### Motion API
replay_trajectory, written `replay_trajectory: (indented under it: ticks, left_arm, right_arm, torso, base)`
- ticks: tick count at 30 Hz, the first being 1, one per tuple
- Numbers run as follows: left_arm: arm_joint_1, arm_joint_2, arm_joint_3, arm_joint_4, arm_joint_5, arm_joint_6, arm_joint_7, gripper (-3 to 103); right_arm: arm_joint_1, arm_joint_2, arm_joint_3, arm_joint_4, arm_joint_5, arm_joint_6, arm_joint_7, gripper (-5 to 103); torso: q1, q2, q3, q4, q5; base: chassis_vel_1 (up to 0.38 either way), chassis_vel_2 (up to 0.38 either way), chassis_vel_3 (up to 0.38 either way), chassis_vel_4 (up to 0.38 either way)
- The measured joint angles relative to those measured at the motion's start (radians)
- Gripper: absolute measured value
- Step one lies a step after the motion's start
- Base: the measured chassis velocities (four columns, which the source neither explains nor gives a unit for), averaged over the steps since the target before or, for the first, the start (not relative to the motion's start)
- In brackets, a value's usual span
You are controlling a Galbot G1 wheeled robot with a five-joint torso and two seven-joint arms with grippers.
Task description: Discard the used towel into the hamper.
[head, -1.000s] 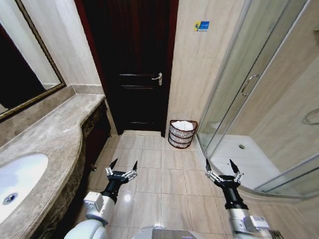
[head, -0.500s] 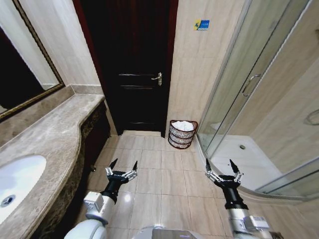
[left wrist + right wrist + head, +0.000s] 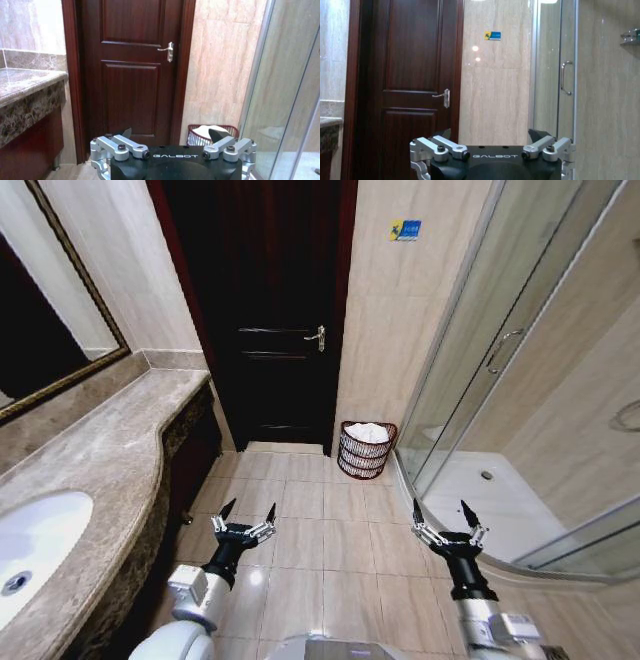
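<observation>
My left gripper (image 3: 243,517) is spread wide with nothing in it, held low in front of me over the floor tiles (image 3: 300,555). My right gripper (image 3: 444,514) is the same: wide open, nothing between the tips, level with the left and well apart from it. Both point forward toward the door (image 3: 265,310), which reads to me as a carry or rest pose, not a reach.

The hamper (image 3: 366,448) stands on the floor against the wall, between the door frame and the glass shower enclosure (image 3: 500,360), well ahead of both grippers. It sits upright, and a white towel (image 3: 367,432) is bunched inside, its top showing at the rim. In the left wrist view the hamper (image 3: 212,134) shows just above my gripper's body with the white towel (image 3: 207,130) in it.

With 1 towel in the basket and 0 in my grippers, I judge the discard done.

The table (image 3: 90,470) with its sink (image 3: 35,545) runs along my left side, under the mirror (image 3: 45,310). I see no towel on it.
</observation>
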Motion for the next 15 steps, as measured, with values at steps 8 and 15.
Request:
replay_trajectory:
  ticks: [8, 15]
  left_arm:
    - [0.000, 0.000, 0.000, 0.000, 0.000, 0.000, 0.000, 100]
    - [0.000, 0.000, 0.000, 0.000, 0.000, 0.000, 0.000, 100]
  right_arm:
    - [0.000, 0.000, 0.000, 0.000, 0.000, 0.000, 0.000, 100]
    - [0.000, 0.000, 0.000, 0.000, 0.000, 0.000, 0.000, 100]
  torso:
    - [0.000, 0.000, 0.000, 0.0000, 0.0000]
    - [0.000, 0.000, 0.000, 0.0000, 0.0000]
  base:
    - [0.000, 0.000, 0.000, 0.000]
    - [0.000, 0.000, 0.000, 0.000]
